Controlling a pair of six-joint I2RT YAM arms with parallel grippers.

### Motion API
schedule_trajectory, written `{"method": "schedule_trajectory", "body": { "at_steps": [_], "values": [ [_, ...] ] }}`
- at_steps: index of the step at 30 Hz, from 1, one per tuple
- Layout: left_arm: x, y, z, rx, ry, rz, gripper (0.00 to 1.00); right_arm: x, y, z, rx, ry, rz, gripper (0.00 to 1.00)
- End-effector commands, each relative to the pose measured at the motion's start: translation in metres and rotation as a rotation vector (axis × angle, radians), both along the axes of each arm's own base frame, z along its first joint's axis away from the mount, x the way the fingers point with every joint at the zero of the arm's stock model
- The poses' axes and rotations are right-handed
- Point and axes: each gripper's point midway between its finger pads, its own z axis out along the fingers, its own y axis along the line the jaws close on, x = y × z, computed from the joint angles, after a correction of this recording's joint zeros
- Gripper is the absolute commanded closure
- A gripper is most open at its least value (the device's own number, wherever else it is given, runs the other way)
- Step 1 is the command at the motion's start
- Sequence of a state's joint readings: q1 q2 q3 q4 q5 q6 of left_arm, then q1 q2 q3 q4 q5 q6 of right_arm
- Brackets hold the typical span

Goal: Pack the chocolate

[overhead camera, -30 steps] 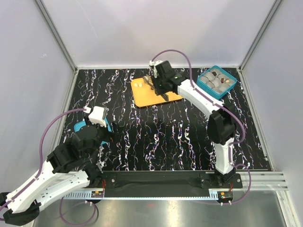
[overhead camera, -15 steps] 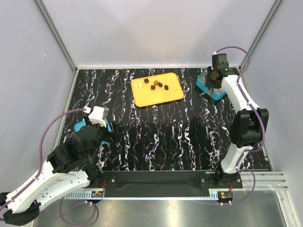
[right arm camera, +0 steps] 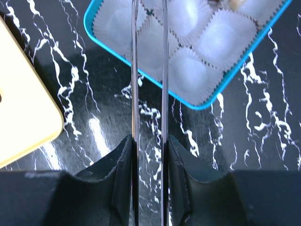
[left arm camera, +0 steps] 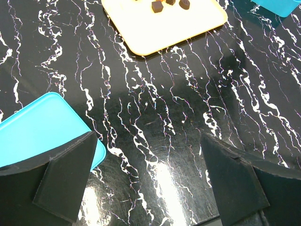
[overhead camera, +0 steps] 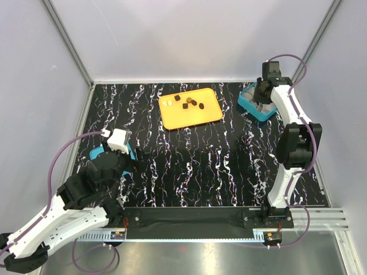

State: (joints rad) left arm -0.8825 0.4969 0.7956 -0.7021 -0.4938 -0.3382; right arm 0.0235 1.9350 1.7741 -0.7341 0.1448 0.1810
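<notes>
Several dark brown chocolate pieces (overhead camera: 191,102) and two cream ones (overhead camera: 167,103) lie on the orange tray (overhead camera: 198,116), also seen in the left wrist view as dark lumps (left arm camera: 157,6). My right gripper (overhead camera: 263,93) hovers over the teal box (overhead camera: 248,106). In its wrist view two thin metal blades (right arm camera: 134,70) run parallel with a narrow gap above the white paper cups (right arm camera: 193,75). Their tips leave the frame, so a held piece is hidden. A cream chocolate (right arm camera: 233,3) peeks in a far cup. My left gripper (left arm camera: 150,179) stands open and holds nothing.
A teal lid (left arm camera: 37,127) lies flat under the left gripper's left finger, near the table's left side (overhead camera: 97,153). The orange tray's corner (right arm camera: 23,117) shows left of the box rim (right arm camera: 207,102). Grey walls and metal posts enclose the black marbled table.
The right arm swung from the orange tray to the teal box at the far right and settled over it. The left arm has not moved.
</notes>
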Motion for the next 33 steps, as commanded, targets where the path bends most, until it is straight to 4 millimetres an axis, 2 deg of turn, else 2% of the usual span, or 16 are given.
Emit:
{"method": "schedule_trajectory", "body": {
  "at_steps": [1, 11, 18, 33],
  "values": [
    [0.003, -0.001, 0.01, -0.033, -0.035, 0.013, 0.01, 0.021, -0.003, 0.017, -0.003, -0.057, -0.006, 0.74],
    [0.004, -0.001, 0.008, -0.022, -0.03, 0.015, 0.01, 0.035, -0.009, -0.002, -0.03, -0.02, 0.0, 0.72],
    [0.005, -0.001, 0.008, -0.016, -0.028, 0.016, 0.01, 0.038, -0.009, -0.008, -0.033, -0.013, -0.002, 0.65],
    [0.005, -0.002, 0.008, -0.02, -0.03, 0.011, 0.01, 0.037, -0.012, 0.014, -0.05, -0.033, -0.01, 0.55]
  ]
}}
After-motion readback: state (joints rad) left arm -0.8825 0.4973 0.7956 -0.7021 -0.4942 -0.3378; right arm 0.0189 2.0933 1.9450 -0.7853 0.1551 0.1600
